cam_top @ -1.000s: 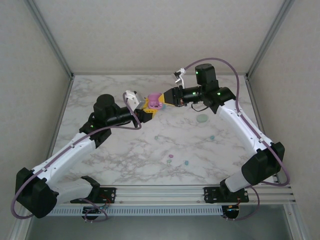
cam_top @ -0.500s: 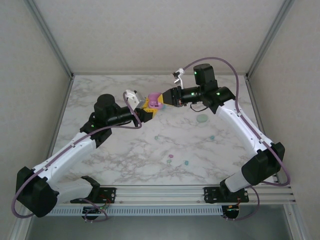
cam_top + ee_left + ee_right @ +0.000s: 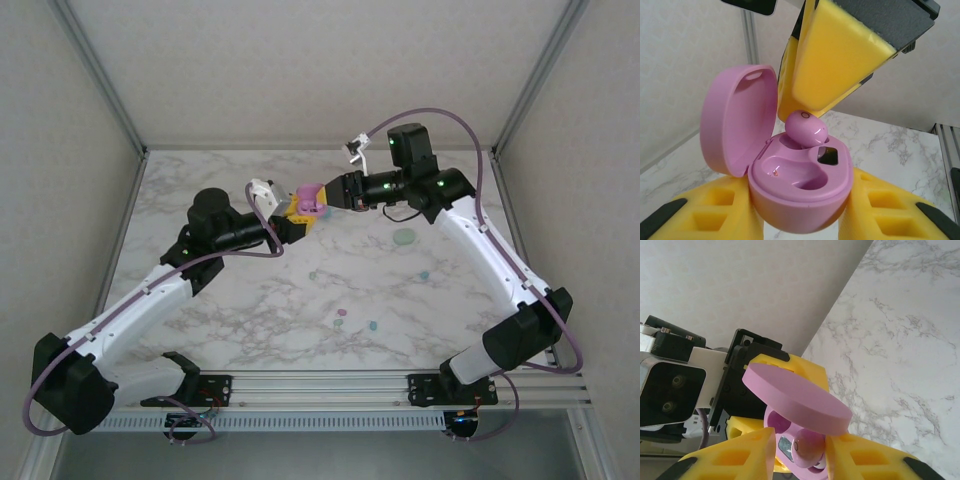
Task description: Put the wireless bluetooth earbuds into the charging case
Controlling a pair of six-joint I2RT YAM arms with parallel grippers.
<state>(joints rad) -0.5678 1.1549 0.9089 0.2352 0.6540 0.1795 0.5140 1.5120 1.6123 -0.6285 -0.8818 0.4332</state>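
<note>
Pink earbud (image 3: 806, 129): sits in the far socket of the pink charging case (image 3: 799, 187), rounded back upward, close under the raised lid (image 3: 737, 120).
Pink charging case: open and held in the air above the marble table (image 3: 270, 320); the lid stands up from one side of the case's base.
Left gripper (image 3: 800, 202): yellow foam fingers clamp the two sides of the case's base and hold it.
Right gripper (image 3: 800, 440): reaches in over the open case, its fingers set narrowly apart on either side of the pink earbud. One yellow pad (image 3: 835, 55) touches the earbud's far side. I cannot tell whether the fingers press it.
Loose earbuds: teal ones (image 3: 313, 274) (image 3: 424, 275) (image 3: 372, 325) and a pink one (image 3: 340, 313) lie on the table, well apart from the pink charging case, on its side toward the arm bases.
Mint oval case (image 3: 405, 237): lies flat on the table to the right of the pink charging case, beyond the right gripper.
</note>
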